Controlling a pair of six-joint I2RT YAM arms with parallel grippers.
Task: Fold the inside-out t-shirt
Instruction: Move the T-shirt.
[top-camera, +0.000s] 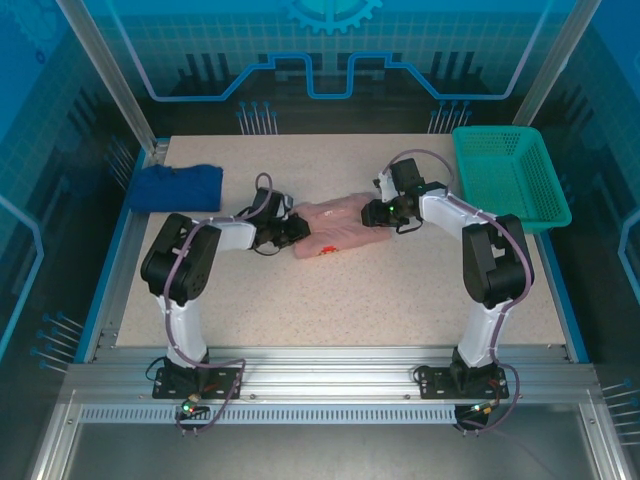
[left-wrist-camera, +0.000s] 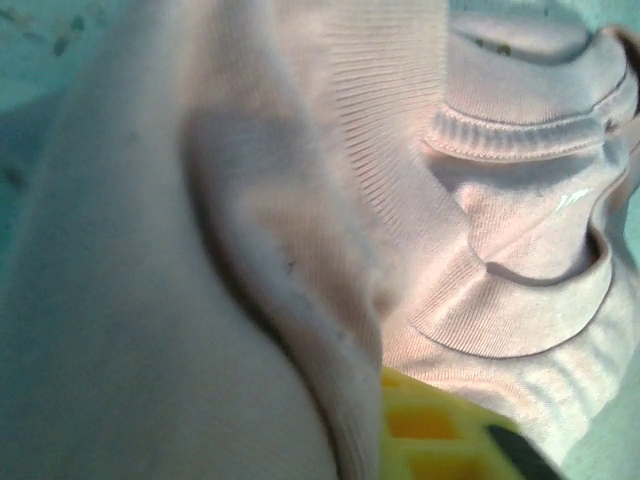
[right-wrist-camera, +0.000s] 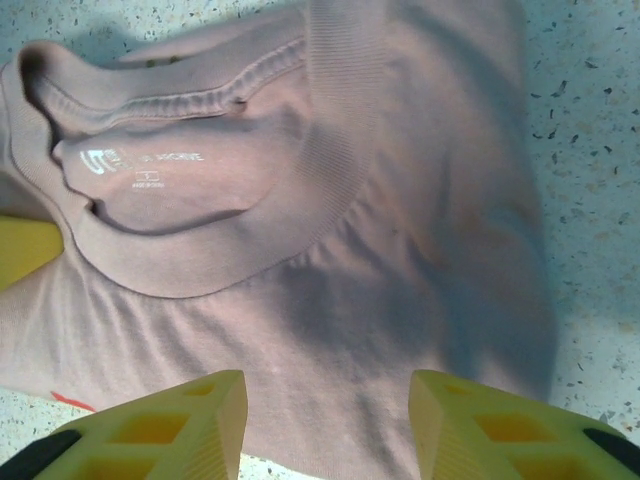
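While the inside-out t-shirt (top-camera: 335, 230) lies folded on the table (top-camera: 400, 300), pinched shut by the left gripper (top-camera: 295, 232) with the right gripper (right-wrist-camera: 328, 395) spread above it, one layer alone could be dragged and the fold skewed.

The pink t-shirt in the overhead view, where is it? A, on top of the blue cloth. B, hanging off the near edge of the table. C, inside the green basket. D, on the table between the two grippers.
D: the t-shirt lies folded on the table, with the left gripper at its left end and the right gripper at its right end.
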